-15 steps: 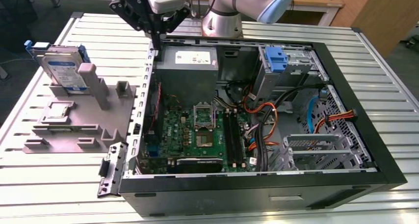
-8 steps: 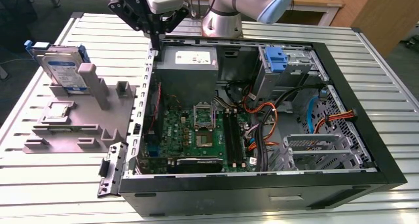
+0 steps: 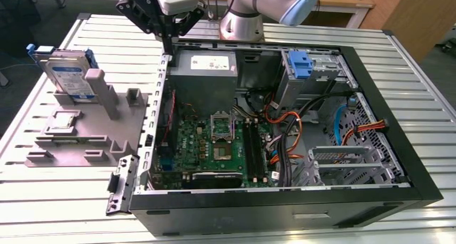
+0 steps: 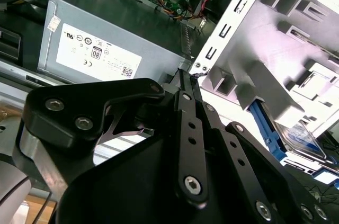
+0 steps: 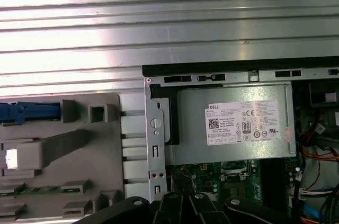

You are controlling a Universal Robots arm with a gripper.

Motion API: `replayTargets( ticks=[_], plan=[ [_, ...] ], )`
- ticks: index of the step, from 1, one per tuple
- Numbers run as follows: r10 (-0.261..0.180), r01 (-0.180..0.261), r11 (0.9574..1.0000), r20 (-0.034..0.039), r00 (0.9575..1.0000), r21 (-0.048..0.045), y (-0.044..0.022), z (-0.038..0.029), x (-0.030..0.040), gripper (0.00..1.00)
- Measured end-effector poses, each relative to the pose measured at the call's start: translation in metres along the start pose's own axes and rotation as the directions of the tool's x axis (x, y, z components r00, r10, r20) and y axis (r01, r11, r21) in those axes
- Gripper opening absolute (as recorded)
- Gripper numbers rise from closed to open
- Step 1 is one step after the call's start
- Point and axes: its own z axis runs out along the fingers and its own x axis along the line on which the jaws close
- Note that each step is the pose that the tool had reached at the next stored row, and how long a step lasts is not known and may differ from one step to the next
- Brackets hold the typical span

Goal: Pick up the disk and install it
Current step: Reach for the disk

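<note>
The disk (image 3: 69,73), silver-grey with a white-and-blue label and a blue carrier, stands upright in a grey holder (image 3: 78,129) at the exterior view's left. In the second wrist view the disk (image 4: 304,142) shows behind the holder's posts; in the first wrist view the disk's (image 5: 26,113) blue edge shows from above. My gripper (image 3: 168,44) hangs over the back left corner of the open computer case (image 3: 285,201), well to the right of the disk. Its black fingers meet at their tips in the second wrist view, where the gripper (image 4: 186,75) is shut with nothing in it.
A grey metal power supply box (image 3: 206,62) with a white label lies just under the gripper inside the case. The case also holds a green motherboard (image 3: 213,142), loose cables, a blue latch piece (image 3: 300,62) and a metal drive cage (image 3: 342,158). Everything rests on a slatted metal table (image 3: 57,206).
</note>
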Motion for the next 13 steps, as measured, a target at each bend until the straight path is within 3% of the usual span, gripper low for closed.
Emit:
replayTargets(
  ticks=[13],
  plan=[
    [0.000, 0.000, 1.0000, 0.0001, 1.0000, 0.0000, -0.0002, 0.0003, 0.0027, 0.10]
  ],
)
